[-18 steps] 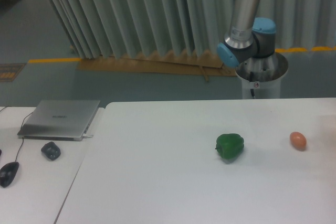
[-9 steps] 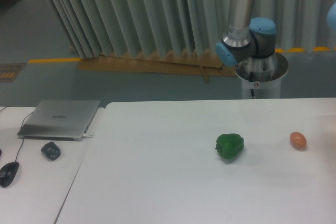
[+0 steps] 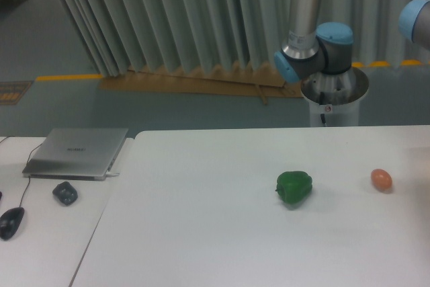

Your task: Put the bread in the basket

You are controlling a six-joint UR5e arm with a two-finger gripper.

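White laminate forms the main table (image 3: 201, 233), which fills the lower frame; a second white surface (image 3: 47, 247) adjoins it on the left across a narrow seam. Behind both we record a pleated grey curtain (image 3: 168, 18) hanging to a grey-green floor with a yellow line (image 3: 67, 76) and a brown cardboard strip (image 3: 195, 84) along the curtain's foot.

We note the robot arm (image 3: 306, 25) rising from its round base (image 3: 334, 95) behind the table's far edge — a silver upright tube with blue-capped joints. A further blue joint (image 3: 416, 21) shows at the right border. The arm's end passes out of frame, so the gripper is not in view and we cannot tell how its fingers stand.

On the left surface a closed silver laptop (image 3: 77, 152) lies flat near the far edge. Just in front of it sits a small dark lumpy object (image 3: 65, 193), and nearer the left border a black mouse (image 3: 11, 222) with its cable running back.

On the main table we find a green pepper (image 3: 294, 187) right of centre, resting on its side, and — well apart to its right — a small orange-pink egg-shaped item (image 3: 381, 179) near the frame's edge.

Neither the bread nor the basket can be located in this view.
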